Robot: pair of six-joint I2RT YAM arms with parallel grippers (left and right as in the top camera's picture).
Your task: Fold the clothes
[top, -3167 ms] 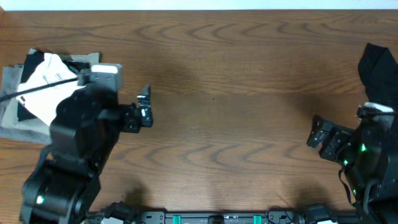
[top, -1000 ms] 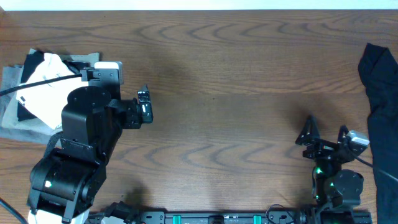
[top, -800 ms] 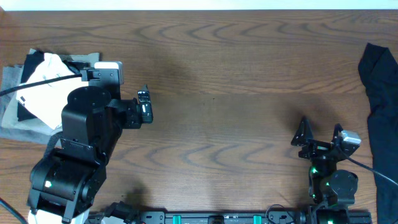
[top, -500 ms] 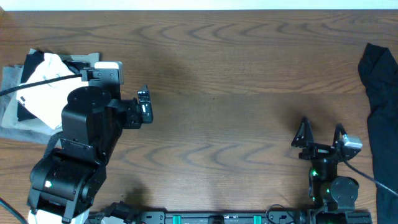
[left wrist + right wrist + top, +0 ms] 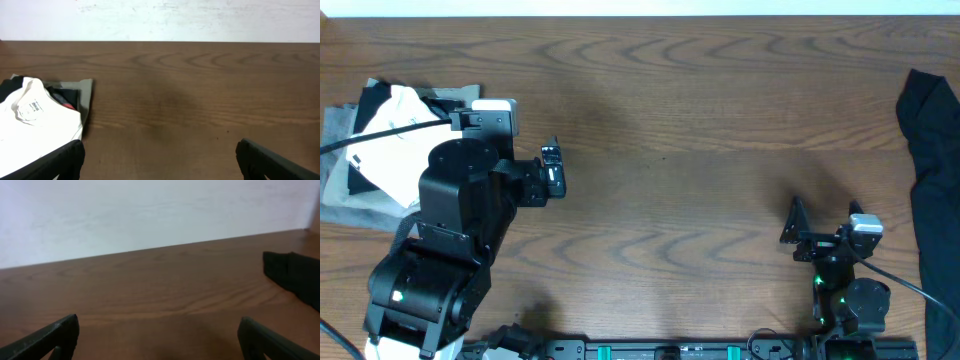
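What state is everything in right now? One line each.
white T-shirt: on top of the left pile, looks folded, collar showing
olive-grey garment: flat beneath the shirt, edge showing
black garment: under the shirt, mostly hidden
dark garment: unfolded, rumpled, at the table's right edge
left gripper: open, empty
right gripper: open, empty

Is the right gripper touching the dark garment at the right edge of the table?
Apart. The overhead view shows a strip of bare table between the open right gripper and the dark garment.
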